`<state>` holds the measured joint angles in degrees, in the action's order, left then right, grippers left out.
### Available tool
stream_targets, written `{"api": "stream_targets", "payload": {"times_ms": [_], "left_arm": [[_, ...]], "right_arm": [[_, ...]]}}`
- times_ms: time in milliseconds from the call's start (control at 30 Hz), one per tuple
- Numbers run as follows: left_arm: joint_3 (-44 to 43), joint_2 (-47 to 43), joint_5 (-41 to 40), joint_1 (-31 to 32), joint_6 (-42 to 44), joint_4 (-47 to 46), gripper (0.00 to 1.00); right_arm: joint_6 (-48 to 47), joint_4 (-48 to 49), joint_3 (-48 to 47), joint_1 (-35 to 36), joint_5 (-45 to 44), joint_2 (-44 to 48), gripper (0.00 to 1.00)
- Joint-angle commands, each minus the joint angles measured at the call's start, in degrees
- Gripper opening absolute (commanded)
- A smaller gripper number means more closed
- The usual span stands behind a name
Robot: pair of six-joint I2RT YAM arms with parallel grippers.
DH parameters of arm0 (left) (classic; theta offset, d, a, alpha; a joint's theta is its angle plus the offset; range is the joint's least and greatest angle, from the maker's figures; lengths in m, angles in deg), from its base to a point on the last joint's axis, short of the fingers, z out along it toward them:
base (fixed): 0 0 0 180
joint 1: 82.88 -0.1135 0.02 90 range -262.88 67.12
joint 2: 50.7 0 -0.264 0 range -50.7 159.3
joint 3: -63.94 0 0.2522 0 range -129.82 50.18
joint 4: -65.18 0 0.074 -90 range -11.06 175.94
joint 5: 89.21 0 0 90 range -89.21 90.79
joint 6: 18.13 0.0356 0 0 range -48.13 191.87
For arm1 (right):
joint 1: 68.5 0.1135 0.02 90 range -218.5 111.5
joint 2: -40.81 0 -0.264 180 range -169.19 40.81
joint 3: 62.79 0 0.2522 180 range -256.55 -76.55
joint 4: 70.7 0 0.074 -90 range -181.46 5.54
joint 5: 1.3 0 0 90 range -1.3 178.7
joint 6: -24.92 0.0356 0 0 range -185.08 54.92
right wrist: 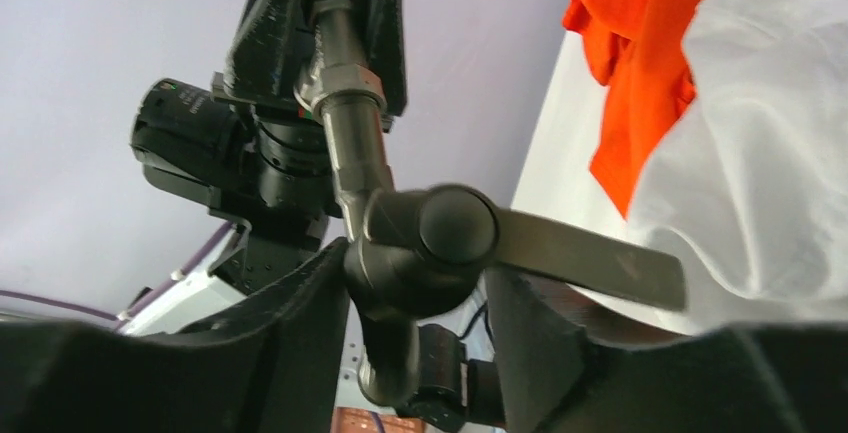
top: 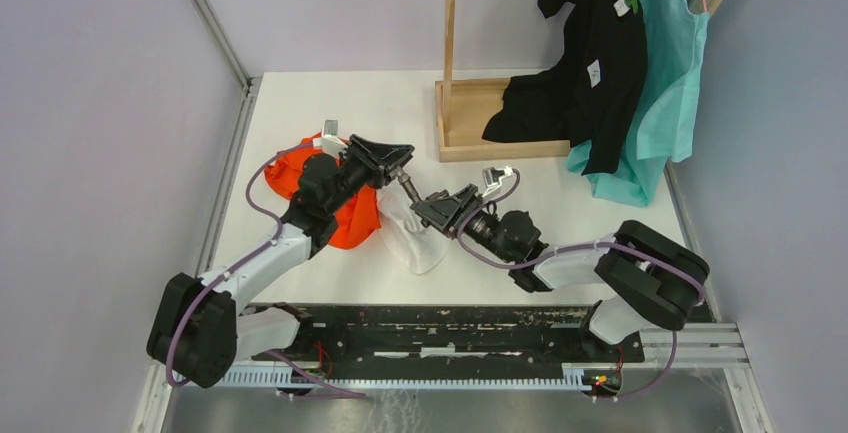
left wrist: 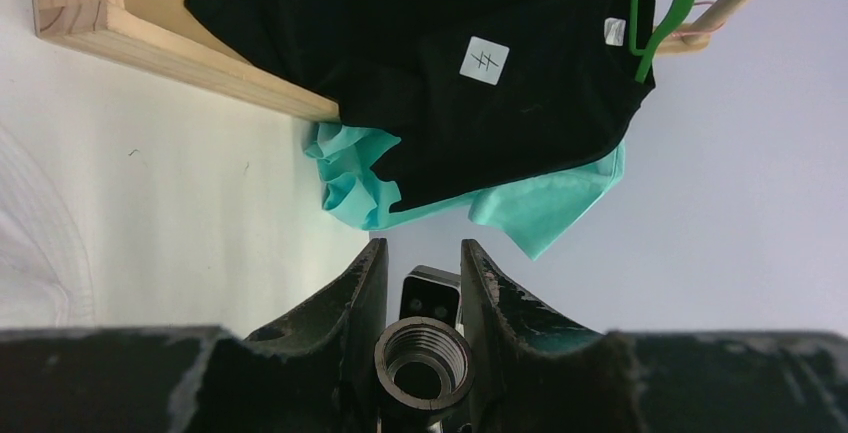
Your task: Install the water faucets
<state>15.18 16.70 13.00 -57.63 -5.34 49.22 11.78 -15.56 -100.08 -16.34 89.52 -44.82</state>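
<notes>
Above the table (top: 330, 103), the water faucet is clamped at opposite ends by left gripper (left wrist: 422, 253) and right gripper (right wrist: 415, 258).

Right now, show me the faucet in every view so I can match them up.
Top external: faucet at centre, held by both sets of jaws.
Left wrist: bottom centre, threaded end between the jaws.
Right wrist: centre, valve body between the jaws, pipe rising.
Shared landmark: left gripper, on the pipe in all three.
</notes>
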Motion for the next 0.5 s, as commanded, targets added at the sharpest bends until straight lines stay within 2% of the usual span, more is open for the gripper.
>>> {"api": "stream_targets", "payload": {"times_ms": [0, 133, 200, 233, 267, 300, 367, 433, 467], "left_arm": [[0.2, -2.0, -1.0, 0.4, -4.5, -5.6, 0.03], [0.9, -2.5, -1.2, 0.4, -4.8, -5.7, 0.03], [1.5, -3.1, -1.5, 0.3, -5.2, -5.9, 0.03], [1.6, -3.4, -1.6, 0.4, -5.4, -5.8, 0.03], [1.7, -3.6, -1.5, 0.3, -5.4, -5.7, 0.08], [1.5, -3.8, -1.3, 0.4, -5.2, -5.3, 0.20], [0.9, -3.9, -0.3, 0.4, -4.4, -4.3, 0.51], [0.0, -4.0, 1.6, 0.3, -3.5, -3.0, 0.72], [-0.3, -4.1, 2.8, 0.2, -2.8, -2.0, 0.77]], "right_arm": [[2.5, 13.7, -4.4, 1.0, 1.1, -2.5, 0.52], [0.9, 13.7, -3.1, 1.2, -1.9, -0.9, 0.41], [-0.3, 13.7, -1.4, 1.2, -4.5, 0.7, 0.24], [-0.8, 13.7, -1.0, 1.2, -5.2, 1.4, 0.11], [-1.3, 13.6, -0.5, 1.2, -5.8, 2.0, 0.02], [-1.7, 13.4, -0.1, 1.2, -6.2, 2.5, 0.01], [-2.6, 13.3, 1.0, 1.1, -7.2, 3.8, 0.01], [-3.7, 12.2, 1.7, 0.6, -6.8, 5.5, 0.01], [-4.1, 11.3, 1.9, -0.4, -5.8, 6.8, 0.01]]}}
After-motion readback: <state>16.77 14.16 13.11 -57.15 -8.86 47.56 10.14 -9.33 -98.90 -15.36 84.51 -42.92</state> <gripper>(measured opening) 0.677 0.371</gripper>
